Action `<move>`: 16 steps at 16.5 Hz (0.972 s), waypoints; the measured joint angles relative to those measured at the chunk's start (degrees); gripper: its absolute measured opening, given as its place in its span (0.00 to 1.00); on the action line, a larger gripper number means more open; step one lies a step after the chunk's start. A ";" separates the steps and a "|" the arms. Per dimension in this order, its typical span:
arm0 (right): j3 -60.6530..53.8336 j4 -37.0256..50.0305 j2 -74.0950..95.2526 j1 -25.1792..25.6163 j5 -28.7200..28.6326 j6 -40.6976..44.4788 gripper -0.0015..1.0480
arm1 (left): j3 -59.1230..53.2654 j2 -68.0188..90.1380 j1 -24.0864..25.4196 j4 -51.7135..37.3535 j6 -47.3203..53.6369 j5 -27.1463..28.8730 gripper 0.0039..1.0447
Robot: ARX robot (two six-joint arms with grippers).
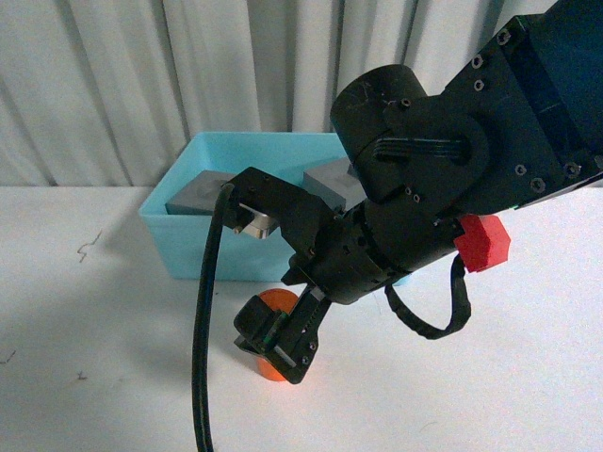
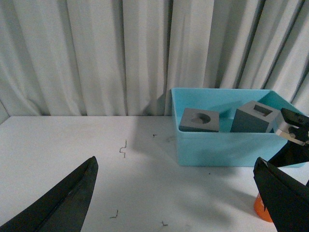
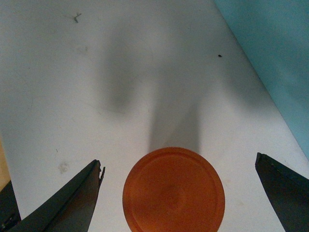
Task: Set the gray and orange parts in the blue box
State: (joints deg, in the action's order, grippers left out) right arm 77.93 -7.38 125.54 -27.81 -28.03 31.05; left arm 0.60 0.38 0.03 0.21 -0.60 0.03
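Straddling the orange cylinder point(image 3: 174, 191), the right tool point(image 3: 177, 162) is released, its fingers clear of it. The cylinder stands on the desk point(image 2: 72, 140) at six o'clock from the blue box point(image 2: 227, 150), which holds both gray cubes point(image 2: 200, 121). Released and empty too is the left tool point(image 2: 175, 162).

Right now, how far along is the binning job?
Done: the round-recess gray cube and the slotted gray cube sit in the blue box. In hand: the right claw is open, straddling the orange cylinder, which stands on the table outside the box. Left: close, lift, drop it in.
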 joint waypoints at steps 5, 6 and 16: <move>0.55 -0.79 0.13 0.00 0.81 -0.98 0.80 | 0.00 0.00 0.00 0.00 -0.02 0.00 0.94; 0.55 -1.14 0.13 0.00 0.81 -1.05 0.69 | 0.00 0.00 0.00 0.00 -0.02 0.00 0.94; -10.29 21.29 -19.61 6.60 2.01 -14.19 0.45 | 0.00 0.00 0.00 0.00 0.00 0.00 0.94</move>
State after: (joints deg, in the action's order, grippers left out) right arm 67.64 13.91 105.93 -21.21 -26.02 16.86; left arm 0.60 0.38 0.03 0.21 -0.60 0.03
